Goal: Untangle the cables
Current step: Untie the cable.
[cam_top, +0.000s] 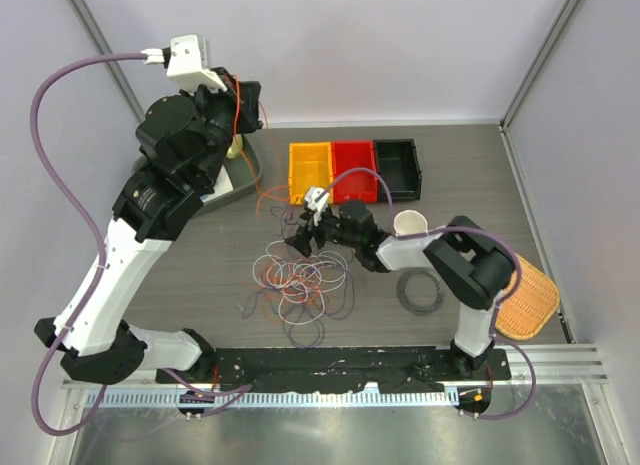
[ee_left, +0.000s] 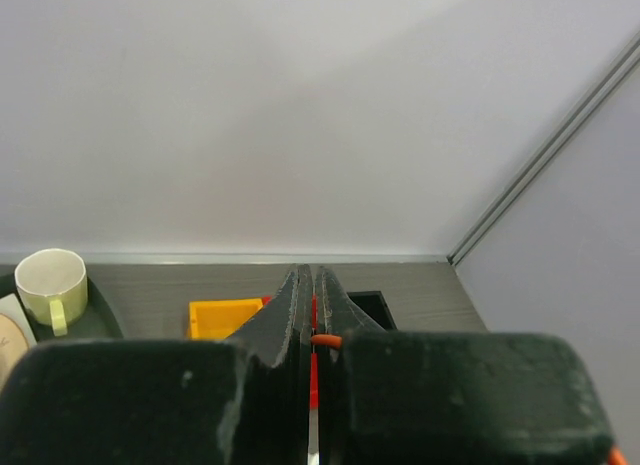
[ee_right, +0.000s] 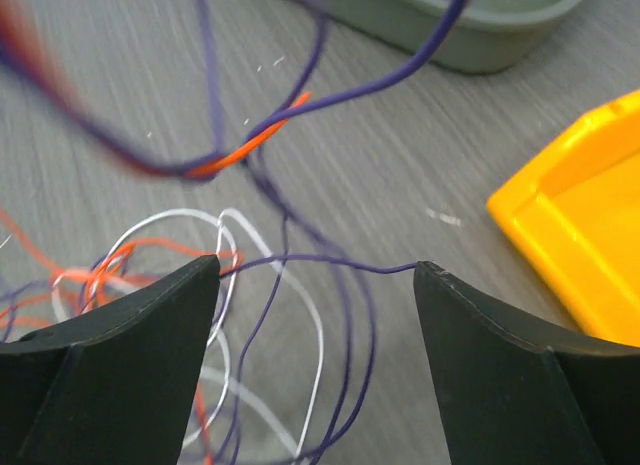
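The cables (cam_top: 300,280) lie in a tangle of thin white, orange and purple loops on the table's middle. My left gripper (cam_top: 252,113) is raised high at the back left and shut on an orange cable (ee_left: 325,340), which hangs down towards the table (cam_top: 268,192). My right gripper (cam_top: 298,243) is open, low over the tangle's far edge. In the right wrist view a purple cable (ee_right: 330,259) runs across between its wide-apart fingertips (ee_right: 317,270), above white and orange loops (ee_right: 150,250). A raised purple and orange strand (ee_right: 255,140) is blurred beyond.
Yellow (cam_top: 310,170), red (cam_top: 353,170) and black (cam_top: 397,167) bins stand at the back. A green tray (cam_top: 243,175) with a mug (ee_left: 50,280) is at the back left. A paper cup (cam_top: 410,223), a black cord ring (cam_top: 420,290) and a wicker basket (cam_top: 525,297) are on the right.
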Robot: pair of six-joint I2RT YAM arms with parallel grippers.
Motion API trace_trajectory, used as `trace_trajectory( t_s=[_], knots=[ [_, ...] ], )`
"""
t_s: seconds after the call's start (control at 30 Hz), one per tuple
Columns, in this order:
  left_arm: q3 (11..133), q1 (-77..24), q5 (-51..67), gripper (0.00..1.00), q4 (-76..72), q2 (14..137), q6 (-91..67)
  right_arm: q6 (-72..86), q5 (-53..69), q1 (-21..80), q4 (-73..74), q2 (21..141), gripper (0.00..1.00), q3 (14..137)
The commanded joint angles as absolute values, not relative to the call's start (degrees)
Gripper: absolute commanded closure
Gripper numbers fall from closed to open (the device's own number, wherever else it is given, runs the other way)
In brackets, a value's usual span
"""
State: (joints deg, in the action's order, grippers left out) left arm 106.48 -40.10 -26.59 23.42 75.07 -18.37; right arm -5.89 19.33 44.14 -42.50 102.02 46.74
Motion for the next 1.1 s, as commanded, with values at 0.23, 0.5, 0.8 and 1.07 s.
trace_trajectory(
  t_s=[0.23, 0.5, 0.8, 1.07],
  knots=[
    [103.71, -39.73, -35.67, 1.0, 19.61, 71.45, -13.9, -0.62, 21.38, 43.68, -56.68, 106.11, 0.99, 49.77],
    [105.81, -31.48, -42.45, 1.0, 16.7, 74.0, -9.93, 9.22, 10.82, 42.54, -51.43, 91.94, 0.99, 28.66],
    [114.52, -20.57, -43.24, 1.0, 20.56, 77.43, -8.09, 14.24, 1.4, 42.54, -34.19, 81.75, 0.99, 23.65],
    [113.92, -20.39, -27.01, 1.0, 23.73, 77.96, -13.01, 13.01, 8.53, 44.12, -28.67, 75.51, 0.61, 27.5]
  ],
)
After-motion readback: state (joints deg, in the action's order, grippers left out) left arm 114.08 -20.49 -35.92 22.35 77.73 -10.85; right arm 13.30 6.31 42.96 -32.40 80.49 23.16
